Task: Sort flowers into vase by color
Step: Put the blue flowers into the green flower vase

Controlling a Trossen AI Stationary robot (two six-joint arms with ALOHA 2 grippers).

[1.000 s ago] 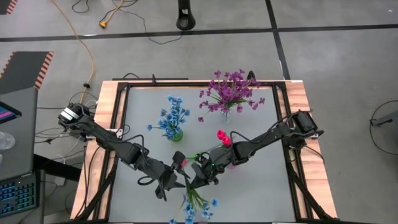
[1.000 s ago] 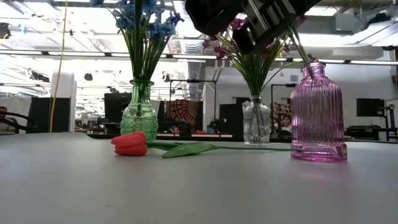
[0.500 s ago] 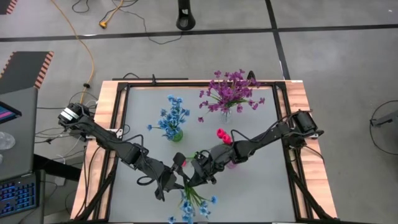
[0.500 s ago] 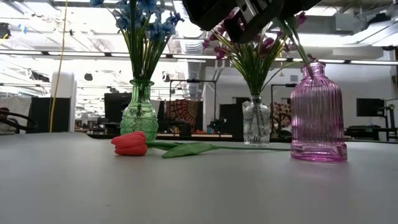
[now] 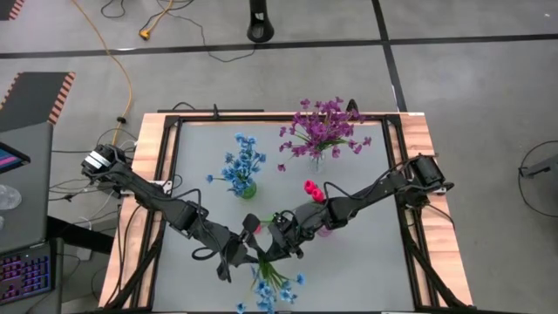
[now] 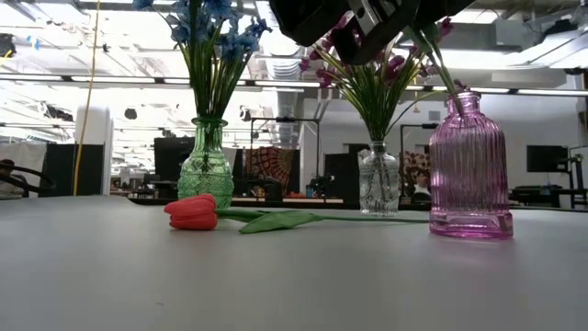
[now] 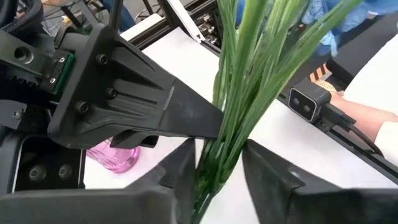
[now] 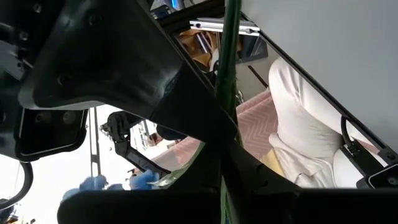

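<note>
Both grippers meet left and a little front of the pink vase [image 5: 324, 228]. The blue sprigs [image 5: 272, 286] hang frontward, stems running between the left gripper [image 7: 217, 171] fingers, half-closed around them; right gripper [image 5: 277, 246] clenched on the same stems.

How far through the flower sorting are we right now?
Done: blue sprigs stand in the green glass vase, purple sprigs in the clear glass vase, and pink-red buds show above the pink ribbed bottle.
In hand: the blue-flowered bunch is between both arms, the right gripper shut on its green stems, the left gripper around them.
Left: that bunch, plus the red tulip lying on the table.
</note>
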